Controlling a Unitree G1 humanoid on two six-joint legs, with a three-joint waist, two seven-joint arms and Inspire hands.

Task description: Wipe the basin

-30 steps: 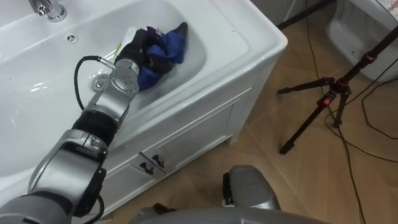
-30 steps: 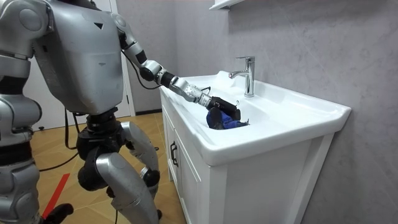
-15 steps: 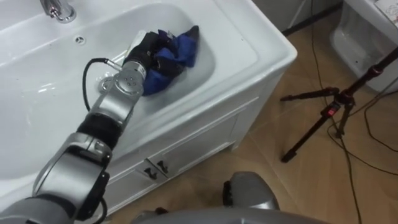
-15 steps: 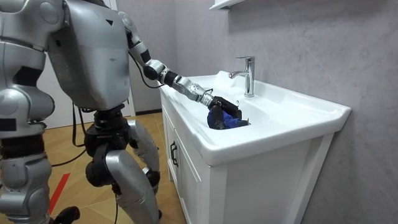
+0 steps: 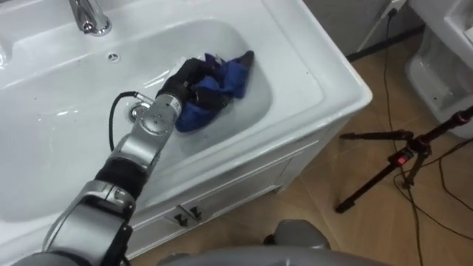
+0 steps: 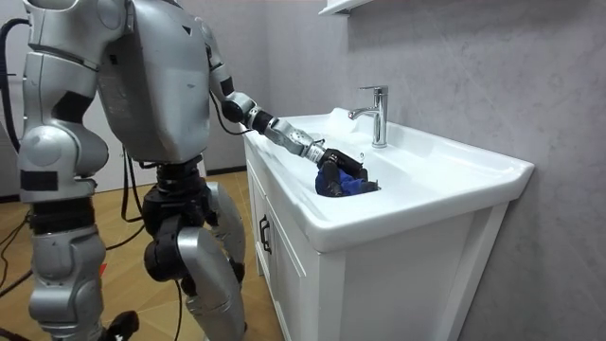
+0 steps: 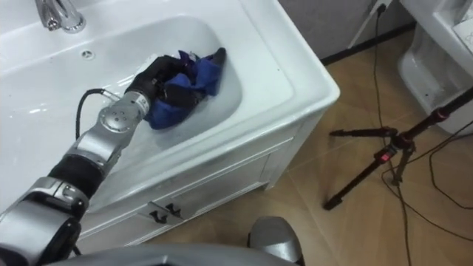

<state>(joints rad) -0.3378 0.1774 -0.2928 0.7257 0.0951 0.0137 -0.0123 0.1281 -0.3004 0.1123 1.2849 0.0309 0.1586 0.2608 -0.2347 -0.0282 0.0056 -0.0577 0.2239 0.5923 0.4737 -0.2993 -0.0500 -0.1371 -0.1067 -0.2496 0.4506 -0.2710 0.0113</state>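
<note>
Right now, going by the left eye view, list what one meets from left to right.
Faucet → left hand, closed on the cloth → blue cloth → right corner of the basin → tripod on the floor.

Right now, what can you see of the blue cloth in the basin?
The cloth is dark blue, soft-looking fabric, crumpled into a loose bunch, with one corner sticking out toward the bowl's right wall. It lies inside the white basin, on the right side of the bowl. The left robot hand sits on its left part, dark fingers curled into the folds. I cannot tell whether it is wet.
</note>
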